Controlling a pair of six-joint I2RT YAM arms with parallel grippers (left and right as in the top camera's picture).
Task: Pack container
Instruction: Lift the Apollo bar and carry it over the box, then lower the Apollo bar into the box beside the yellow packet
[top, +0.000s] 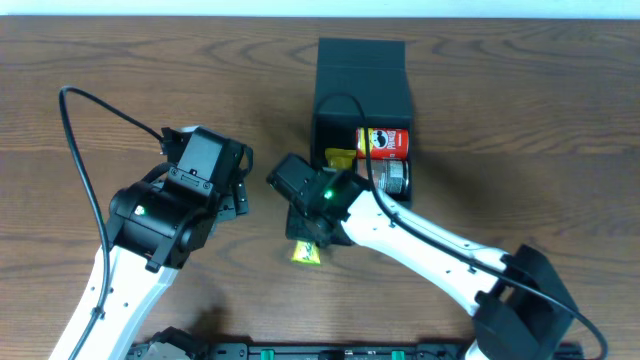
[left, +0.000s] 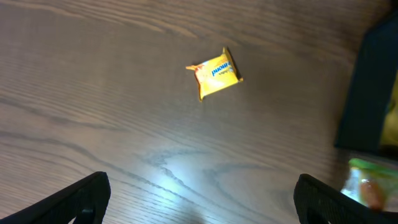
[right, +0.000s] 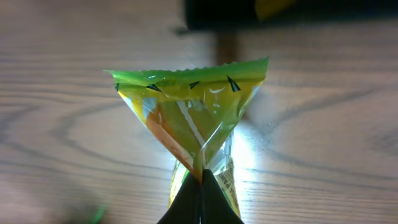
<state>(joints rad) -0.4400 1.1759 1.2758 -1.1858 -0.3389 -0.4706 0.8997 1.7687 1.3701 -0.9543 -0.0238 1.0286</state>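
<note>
The container (top: 362, 75) sits open at the far middle of the tabletop (top: 520, 120) with a red can (top: 383, 142) lying inside. Just in front of it, the right pincer (right: 200, 190) is clamped on a green-and-yellow packet (right: 193, 118). The left pincer (left: 202, 205) hangs with its fingers wide apart, a small yellow packet (left: 214, 73) ahead of it.
</note>
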